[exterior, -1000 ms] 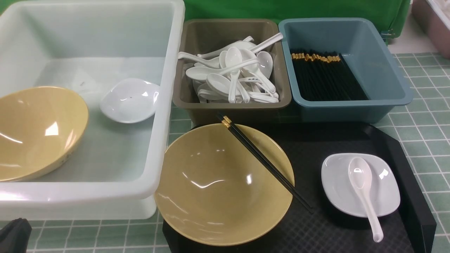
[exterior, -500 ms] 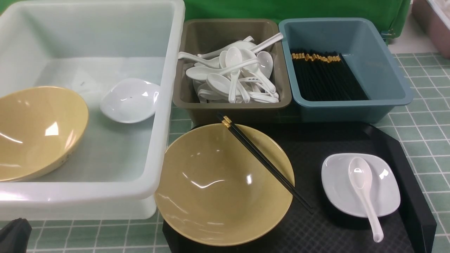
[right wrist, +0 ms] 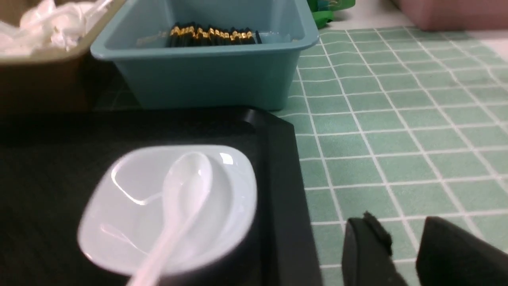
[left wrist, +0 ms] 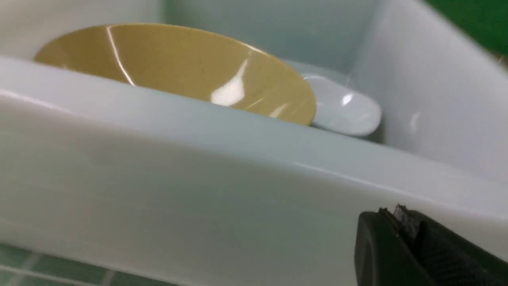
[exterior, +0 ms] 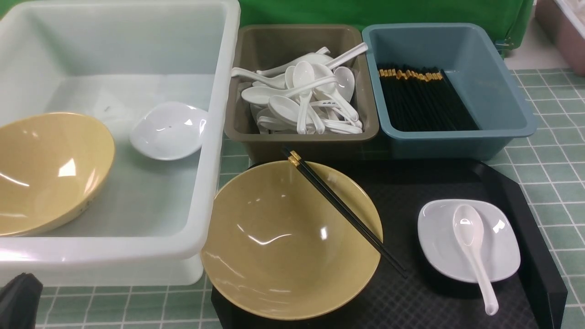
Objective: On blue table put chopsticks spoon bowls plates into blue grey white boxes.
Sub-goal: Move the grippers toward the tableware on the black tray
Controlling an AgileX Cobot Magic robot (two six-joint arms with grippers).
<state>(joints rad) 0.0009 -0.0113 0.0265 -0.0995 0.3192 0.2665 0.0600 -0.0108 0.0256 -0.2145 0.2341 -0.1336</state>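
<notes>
On the tray (exterior: 411, 292), chopsticks (exterior: 340, 208) lie across the bowl (exterior: 274, 256) (left), the spoon (exterior: 473, 249) in the plate (exterior: 438, 242) (right).

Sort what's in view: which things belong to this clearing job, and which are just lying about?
Job: chopsticks, yellow bowl, spoon, white plate, white tub, grey-brown box, blue box, black tray.
Lying about: green backdrop, pink bin.
</notes>
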